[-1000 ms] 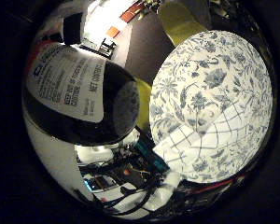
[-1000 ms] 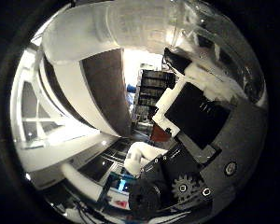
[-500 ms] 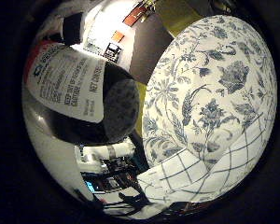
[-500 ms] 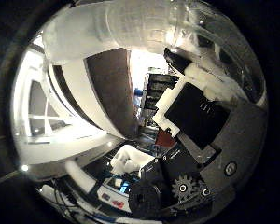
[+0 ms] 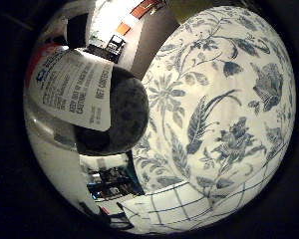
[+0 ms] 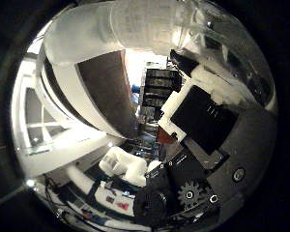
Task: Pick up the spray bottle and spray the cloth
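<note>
The spray bottle [image 5: 85, 95], dark with a white printed label, lies close against the palm in the little finger side view. A pale, see-through shape shows along the top of the thumb side view. My hand [image 6: 208, 126] has its black and white fingers curled beside the bottle, holding it. The cloth [image 5: 219, 110], white with a blue flower pattern and a checked part [image 5: 189, 204], fills much of the little finger side view, close beside the bottle.
Shelves with dark things [image 6: 159, 92] stand in the room behind the bottle. A bright window [image 6: 34, 106] lies to one side. A white object [image 6: 126, 164] sits low among clutter.
The cloth fills more of the little finger side view than before: the hand with the bottle has come closer to it. The bottle keeps its place against the palm.
</note>
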Controlling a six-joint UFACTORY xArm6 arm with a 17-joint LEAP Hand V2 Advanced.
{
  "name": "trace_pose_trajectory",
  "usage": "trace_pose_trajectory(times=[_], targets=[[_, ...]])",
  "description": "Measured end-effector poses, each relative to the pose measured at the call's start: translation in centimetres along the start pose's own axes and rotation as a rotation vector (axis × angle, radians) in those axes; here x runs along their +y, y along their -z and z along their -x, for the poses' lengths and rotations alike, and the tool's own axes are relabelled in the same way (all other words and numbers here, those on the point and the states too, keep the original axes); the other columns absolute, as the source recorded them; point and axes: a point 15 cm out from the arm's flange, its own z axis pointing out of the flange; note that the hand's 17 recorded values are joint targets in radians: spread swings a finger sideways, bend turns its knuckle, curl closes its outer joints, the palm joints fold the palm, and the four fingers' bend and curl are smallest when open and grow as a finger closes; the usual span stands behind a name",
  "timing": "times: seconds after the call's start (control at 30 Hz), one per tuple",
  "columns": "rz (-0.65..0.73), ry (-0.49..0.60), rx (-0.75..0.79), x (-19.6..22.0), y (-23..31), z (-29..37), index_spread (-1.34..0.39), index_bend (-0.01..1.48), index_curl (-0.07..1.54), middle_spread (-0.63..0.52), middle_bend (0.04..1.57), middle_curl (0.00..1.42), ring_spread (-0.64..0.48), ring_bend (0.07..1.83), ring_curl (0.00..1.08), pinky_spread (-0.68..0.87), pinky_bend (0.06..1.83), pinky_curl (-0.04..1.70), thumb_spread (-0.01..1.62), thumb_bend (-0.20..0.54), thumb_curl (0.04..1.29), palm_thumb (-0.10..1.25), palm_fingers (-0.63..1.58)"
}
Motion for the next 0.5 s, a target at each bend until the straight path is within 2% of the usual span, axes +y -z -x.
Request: trace_pose_trajectory(times=[0.5], targets=[[-0.011,-0.001,0.073,-1.1,-5.2,-4.0,-0.18,1.17,0.70,-0.07,1.34,0.56,-0.15,1.45,0.57,-0.21,1.01,1.25,0.93,-0.014,0.82,1.02,1.21]])
